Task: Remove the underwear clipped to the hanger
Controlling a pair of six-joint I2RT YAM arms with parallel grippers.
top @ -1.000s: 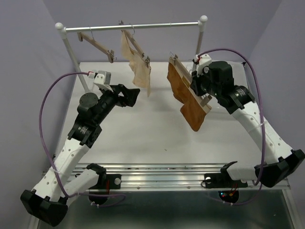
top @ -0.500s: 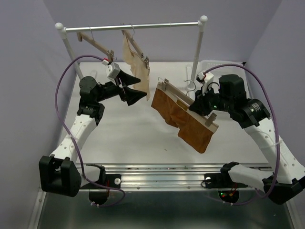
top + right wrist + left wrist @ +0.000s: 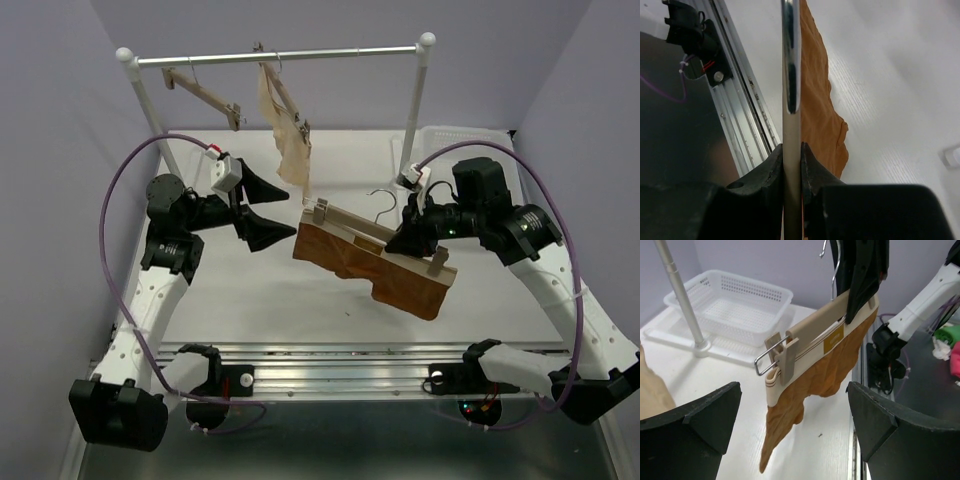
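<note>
Right gripper (image 3: 403, 238) clenched on light wooden bar hanger (image 3: 350, 228), rust-brown fabric underwear (image 3: 340, 258) clipped below it. Left gripper (image 3: 283, 212) released wide, hanger's end clip (image 3: 786, 359) just ahead.

lilac walls (image 3: 60, 110) close the space in on three sides, under soft, even light. a white table (image 3: 300, 310) fills the middle, and a silver slotted rail (image 3: 340, 362) runs along its near edge. at the back of the table stands a clothes rack (image 3: 280, 54): a metal crossbar on two white posts with ball caps. a white mesh basket (image 3: 720, 315) sits on the table just beside the right post. below the near edge, the floor (image 3: 350, 445) is dark grey.
</note>
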